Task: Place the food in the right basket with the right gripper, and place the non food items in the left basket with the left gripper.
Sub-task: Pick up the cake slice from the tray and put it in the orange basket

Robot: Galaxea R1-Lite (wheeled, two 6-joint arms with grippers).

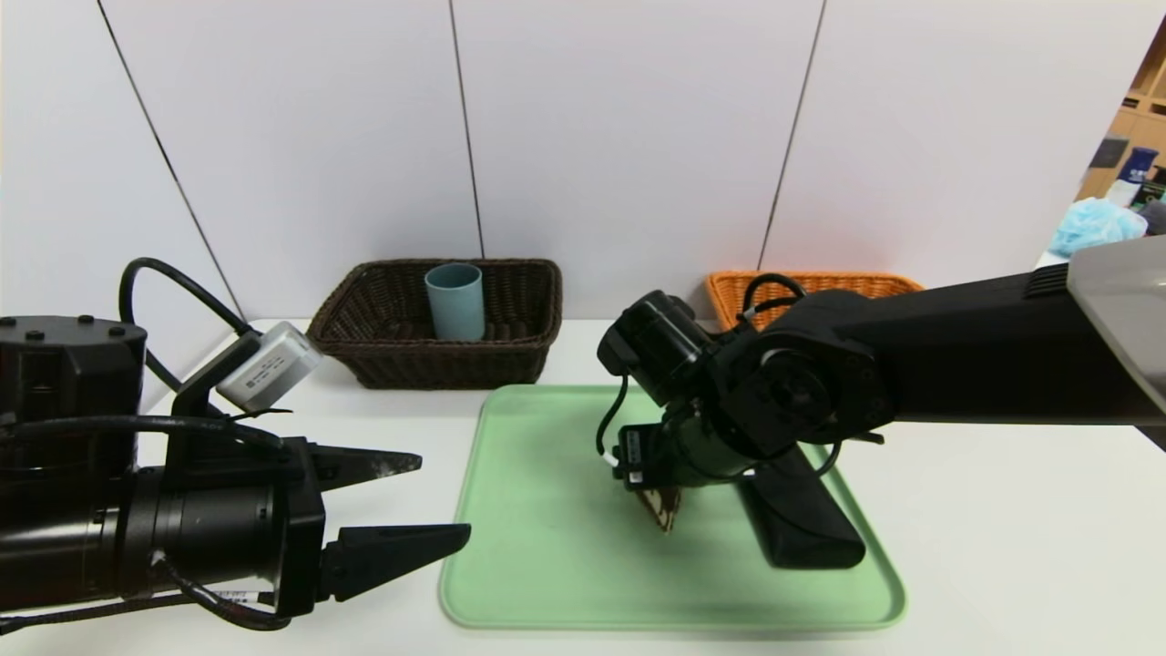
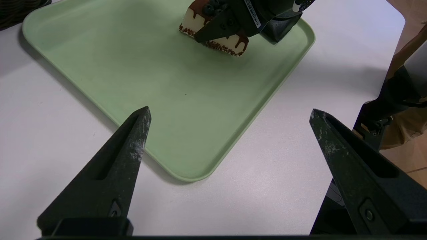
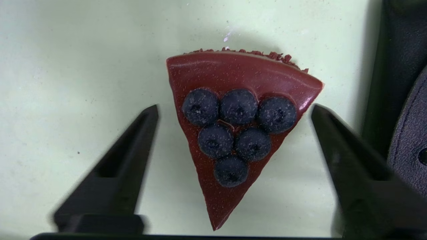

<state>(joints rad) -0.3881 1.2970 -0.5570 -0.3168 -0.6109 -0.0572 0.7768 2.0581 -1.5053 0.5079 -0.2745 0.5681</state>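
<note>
Cake slice point(image 3: 233, 133) on tray point(image 1: 547, 565) | right end effector point(image 3: 233, 113) spread astride | black case point(image 1: 802, 519) beside

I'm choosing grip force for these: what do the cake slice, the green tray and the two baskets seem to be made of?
Cake slice: probably moulded plastic, a replica; its glaze is glossy and uniform, the blueberries identical.
Green tray: likely matte plastic, smooth with a rounded raised rim.
Brown basket and orange basket: woven wicker or rattan-like strands; whether natural or synthetic I cannot tell.
</note>
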